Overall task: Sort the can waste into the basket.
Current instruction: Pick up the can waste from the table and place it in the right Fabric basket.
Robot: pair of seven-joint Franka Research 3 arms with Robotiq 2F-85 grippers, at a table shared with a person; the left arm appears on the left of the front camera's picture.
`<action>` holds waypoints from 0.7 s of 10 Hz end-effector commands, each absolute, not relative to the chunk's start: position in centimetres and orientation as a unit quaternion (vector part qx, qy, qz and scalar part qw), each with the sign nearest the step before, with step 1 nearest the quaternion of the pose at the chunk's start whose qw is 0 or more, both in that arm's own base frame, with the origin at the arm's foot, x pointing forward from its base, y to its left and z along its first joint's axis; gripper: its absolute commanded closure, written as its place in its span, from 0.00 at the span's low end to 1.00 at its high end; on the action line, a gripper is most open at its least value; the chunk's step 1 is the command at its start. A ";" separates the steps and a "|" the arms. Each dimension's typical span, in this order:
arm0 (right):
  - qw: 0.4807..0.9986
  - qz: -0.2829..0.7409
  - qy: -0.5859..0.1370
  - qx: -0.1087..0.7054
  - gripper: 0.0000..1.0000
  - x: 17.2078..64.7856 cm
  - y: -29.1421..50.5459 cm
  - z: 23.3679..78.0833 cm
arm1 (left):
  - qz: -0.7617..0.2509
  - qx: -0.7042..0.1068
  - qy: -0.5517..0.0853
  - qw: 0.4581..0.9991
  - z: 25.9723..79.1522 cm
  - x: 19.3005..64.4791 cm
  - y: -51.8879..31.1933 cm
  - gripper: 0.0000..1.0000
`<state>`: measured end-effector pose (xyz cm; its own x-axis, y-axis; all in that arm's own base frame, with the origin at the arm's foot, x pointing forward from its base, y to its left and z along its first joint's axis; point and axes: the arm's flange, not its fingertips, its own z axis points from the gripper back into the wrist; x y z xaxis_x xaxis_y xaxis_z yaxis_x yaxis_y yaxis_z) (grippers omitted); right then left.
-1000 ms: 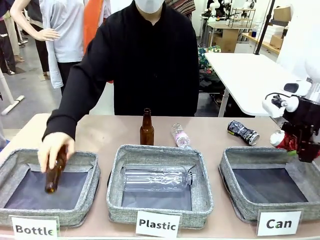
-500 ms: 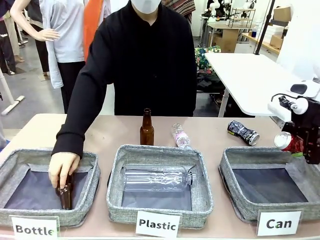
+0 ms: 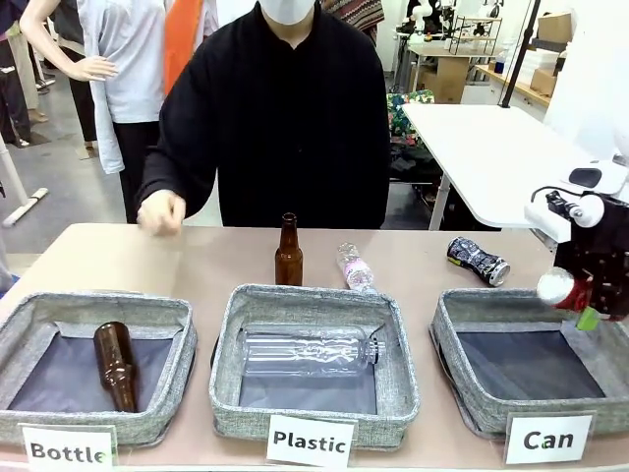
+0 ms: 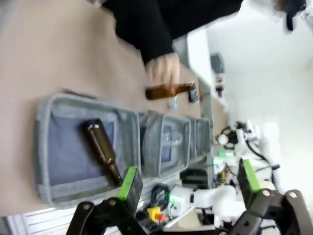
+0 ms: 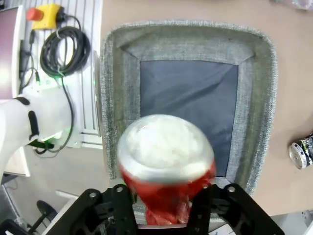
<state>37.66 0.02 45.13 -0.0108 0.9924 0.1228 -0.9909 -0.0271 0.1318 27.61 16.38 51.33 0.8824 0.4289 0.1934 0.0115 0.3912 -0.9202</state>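
Now red can (image 5: 166, 152), blurred, sits inside right claw (image 5: 167, 198) above basket (image 5: 122, 73); gripped or loosened: cannot tell.

Your front camera sits high above the robot's edge of the table (image 3: 197, 256), facing across it to the person (image 3: 285, 128). Your right wrist camera looks straight down past the right gripper (image 5: 168, 200), with the red can (image 5: 166, 152) in its grip close against the lens and the basket (image 5: 188, 36) below. The front view shares that basket and the dark can (image 5: 302, 152). Your left wrist camera is rolled sideways, farther off, above the left gripper (image 4: 189, 178), and shares the Bottle bin (image 4: 43, 147) with the front view.
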 end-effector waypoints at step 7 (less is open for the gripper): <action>0.760 0.624 -0.030 0.177 0.00 37.9 -0.3 45.9 | 0.106 -0.499 -0.144 0.848 47.7 28.5 12.9 0.00</action>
<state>37.49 -0.31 45.01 0.0904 0.9788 0.1838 -0.9831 0.0582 0.1735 28.92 12.93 47.20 0.9364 0.3222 0.1388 -0.0430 0.4980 -0.8661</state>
